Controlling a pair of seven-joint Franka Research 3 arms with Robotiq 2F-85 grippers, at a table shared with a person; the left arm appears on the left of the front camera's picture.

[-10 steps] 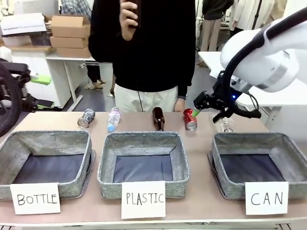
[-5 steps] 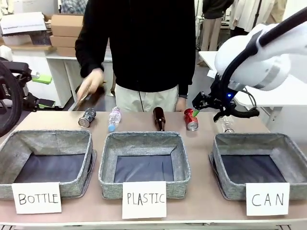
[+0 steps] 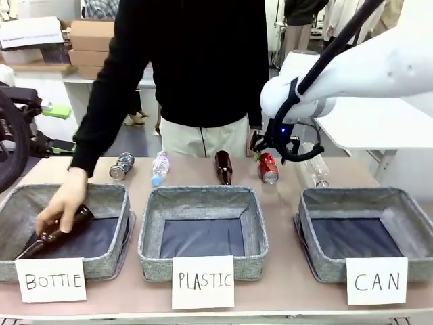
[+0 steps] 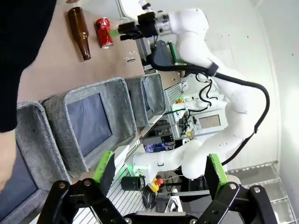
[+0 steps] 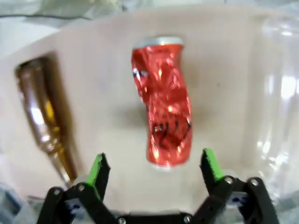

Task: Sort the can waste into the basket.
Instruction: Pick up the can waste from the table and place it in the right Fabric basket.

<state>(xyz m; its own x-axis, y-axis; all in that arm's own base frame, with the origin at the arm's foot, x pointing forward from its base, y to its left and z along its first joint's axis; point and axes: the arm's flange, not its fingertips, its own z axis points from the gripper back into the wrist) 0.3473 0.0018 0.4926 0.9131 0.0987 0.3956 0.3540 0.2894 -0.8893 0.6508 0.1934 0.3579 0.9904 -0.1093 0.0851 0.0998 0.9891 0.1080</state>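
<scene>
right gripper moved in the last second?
Yes. The right gripper has shifted left in the front view: earlier it was to the right of the red can, now it sits open at the can's far end.

White right arm (image 3: 385, 64), black cable (image 3: 328, 49), black tool (image 5: 154, 163) with green pads (image 5: 99, 167)

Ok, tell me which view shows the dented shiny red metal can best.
The right wrist view: the dented shiny red metal can lies close and unobstructed, its dents clear. The front and left wrist views show it small and far off.
</scene>
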